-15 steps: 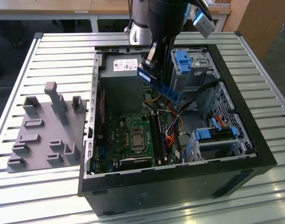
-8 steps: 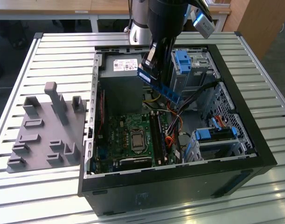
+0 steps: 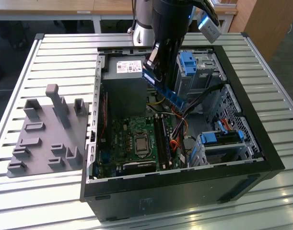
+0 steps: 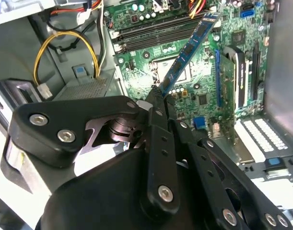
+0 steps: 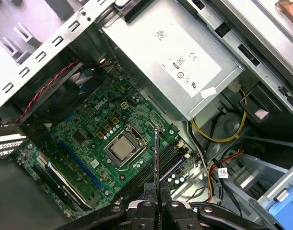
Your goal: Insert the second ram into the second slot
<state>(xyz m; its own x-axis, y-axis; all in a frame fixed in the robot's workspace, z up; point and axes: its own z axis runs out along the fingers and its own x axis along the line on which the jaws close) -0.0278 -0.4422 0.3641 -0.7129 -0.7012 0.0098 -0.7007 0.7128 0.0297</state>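
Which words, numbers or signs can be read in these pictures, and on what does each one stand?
Little text can be quoted with certainty.
Label on the power supply: CE mark, the rest too small to read.
Markings on the motherboard: too small to read.
The second ram in the gripper: nothing legible.

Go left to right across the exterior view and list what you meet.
grey fixture plate → case's left wall → second ram, held by the gripper → lower blue drive clip → case's right wall
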